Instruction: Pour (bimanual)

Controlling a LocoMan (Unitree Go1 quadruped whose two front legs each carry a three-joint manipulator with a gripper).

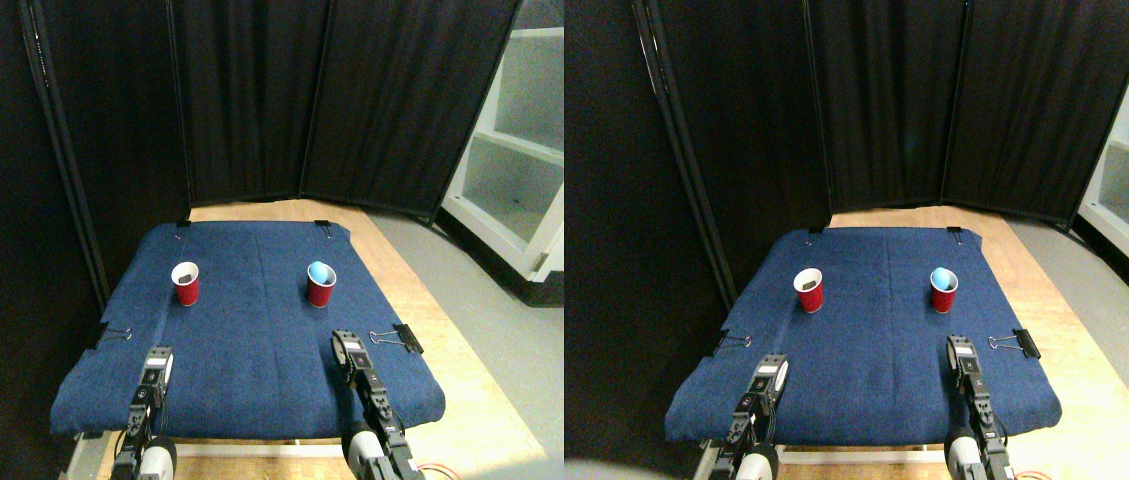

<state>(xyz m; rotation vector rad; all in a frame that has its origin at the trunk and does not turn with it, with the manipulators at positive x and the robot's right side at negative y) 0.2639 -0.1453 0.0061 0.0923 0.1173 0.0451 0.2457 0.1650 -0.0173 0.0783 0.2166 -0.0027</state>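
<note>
Stereo pair view: two round red cups (pixel 185 285) (pixel 321 284) stand on wrinkled blue cloth (pixel 254 350).

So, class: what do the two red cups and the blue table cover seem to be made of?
Left red cup and right red cup: probably thin plastic, going by the smooth red walls and pale insides; the right one's inside looks light blue. Blue cover: woven cloth, matte, draping over the edge, held by a binder clip.
</note>
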